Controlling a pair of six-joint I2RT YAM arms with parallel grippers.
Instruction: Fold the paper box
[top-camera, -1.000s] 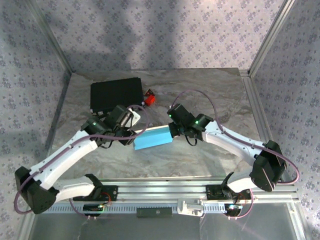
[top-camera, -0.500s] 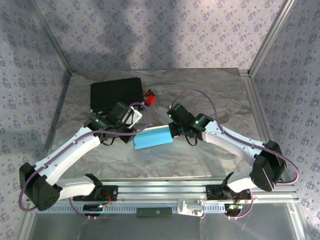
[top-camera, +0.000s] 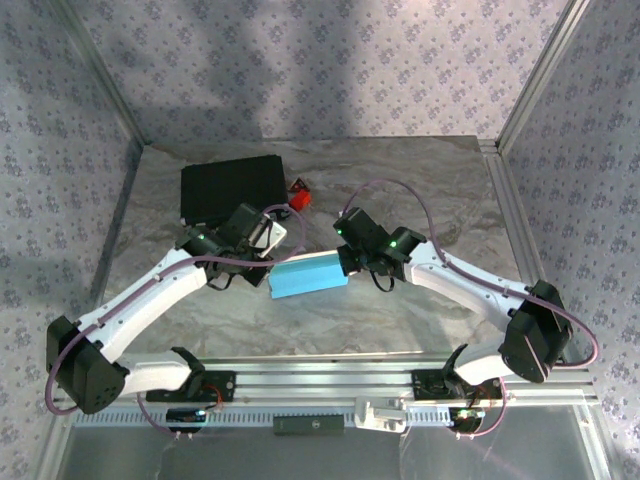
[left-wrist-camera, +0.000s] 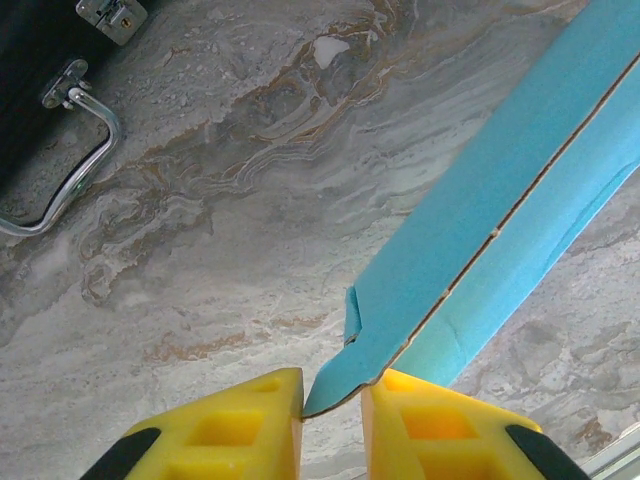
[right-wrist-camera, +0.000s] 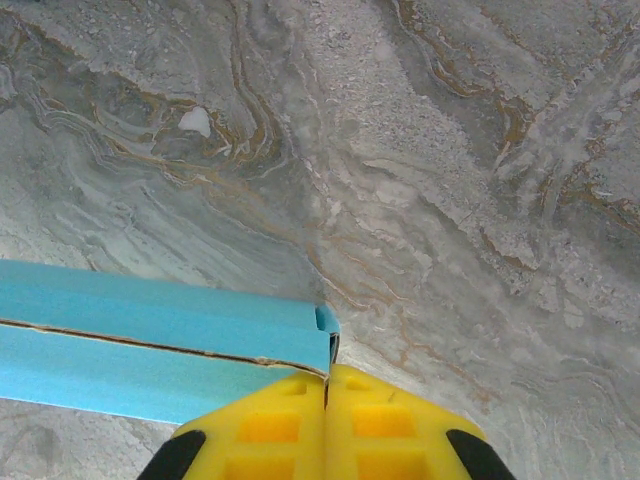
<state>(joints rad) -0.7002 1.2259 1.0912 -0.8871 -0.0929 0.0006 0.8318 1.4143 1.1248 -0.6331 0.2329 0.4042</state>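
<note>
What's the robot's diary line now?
left end effector: astride paper box corner, grip unclear | right end effector: shut on box's other end

No lettering, label, brand, number or sign is legible anywhere: the paper box (top-camera: 308, 277) is plain cyan card, and the black box (top-camera: 230, 187) is plain dark.
</note>
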